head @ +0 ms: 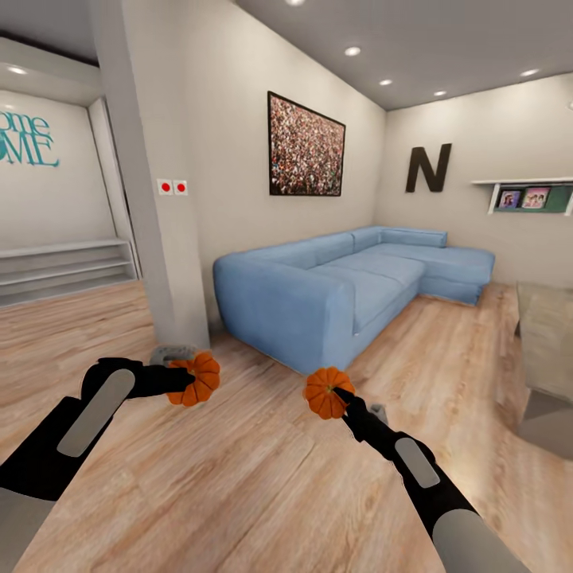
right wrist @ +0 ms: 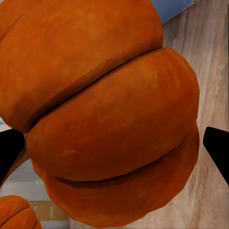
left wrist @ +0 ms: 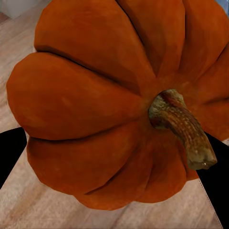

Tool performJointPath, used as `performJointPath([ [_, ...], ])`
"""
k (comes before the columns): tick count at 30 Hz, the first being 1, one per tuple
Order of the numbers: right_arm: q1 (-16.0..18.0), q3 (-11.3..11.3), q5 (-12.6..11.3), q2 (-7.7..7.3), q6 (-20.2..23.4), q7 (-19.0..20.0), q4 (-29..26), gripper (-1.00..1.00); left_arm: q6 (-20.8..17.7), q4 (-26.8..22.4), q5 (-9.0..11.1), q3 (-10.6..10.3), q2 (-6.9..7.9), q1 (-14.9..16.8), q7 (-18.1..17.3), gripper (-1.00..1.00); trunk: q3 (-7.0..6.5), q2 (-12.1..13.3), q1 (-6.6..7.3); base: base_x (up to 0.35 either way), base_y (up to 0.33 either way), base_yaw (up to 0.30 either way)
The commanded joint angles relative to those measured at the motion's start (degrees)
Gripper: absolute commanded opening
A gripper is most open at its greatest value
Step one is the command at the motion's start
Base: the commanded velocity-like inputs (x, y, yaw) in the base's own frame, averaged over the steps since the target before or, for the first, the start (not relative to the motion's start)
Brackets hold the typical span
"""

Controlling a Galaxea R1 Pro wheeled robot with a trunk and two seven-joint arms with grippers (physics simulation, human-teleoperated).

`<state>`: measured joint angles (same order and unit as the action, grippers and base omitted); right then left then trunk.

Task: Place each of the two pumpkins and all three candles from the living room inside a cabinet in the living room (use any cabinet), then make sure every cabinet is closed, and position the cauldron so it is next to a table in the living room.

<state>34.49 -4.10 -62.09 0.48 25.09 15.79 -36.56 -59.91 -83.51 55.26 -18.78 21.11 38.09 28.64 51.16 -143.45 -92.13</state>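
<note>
I have one pumpkin pinched in my left end effector (head: 177,380) and the other pumpkin (head: 326,392) in my right end effector (head: 341,395), both held above the wood floor (head: 239,477); they look light, rigid, ribbed — I'd grip across the flanks, never the stem (left wrist: 183,126).

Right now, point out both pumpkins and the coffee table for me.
Left gripper's pumpkin (head: 199,379): head view, ribbed side.
Right gripper's pumpkin (head: 325,393): head view, orange body.
Coffee table (head: 549,334): head view, bare grey top.

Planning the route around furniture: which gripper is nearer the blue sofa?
Right. The right gripper, holding a pumpkin, is just before the sofa; the left gripper is off toward the pillar.
</note>
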Motion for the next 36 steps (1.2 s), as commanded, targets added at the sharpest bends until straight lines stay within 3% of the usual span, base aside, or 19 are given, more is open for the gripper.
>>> performJointPath([
  [1,0.1,-0.3,-0.6,0.05,0.5,0.0,0.0,-1.0,-0.1,-0.1,0.4,-0.1,0.07,0.0,0.6,-1.0,-0.19,0.0,0.04,-0.028,0.0,-0.271],
  [17,0.1,-0.3,-0.6,0.05,0.5,0.0,0.0,-1.0,-0.1,-0.1,0.4,-0.1,0.07,0.0,0.6,-1.0,-4.06,0.2,0.45,-0.049,0.0,-0.271],
  [36,0.1,-0.4,-0.6,0.04,0.4,0.0,0.1,-1.0,-0.1,-0.2,0.0,-0.2,0.07,0.1,0.7,-1.0,-7.88,7.8,4.59,-0.304,0.0,-0.271],
])
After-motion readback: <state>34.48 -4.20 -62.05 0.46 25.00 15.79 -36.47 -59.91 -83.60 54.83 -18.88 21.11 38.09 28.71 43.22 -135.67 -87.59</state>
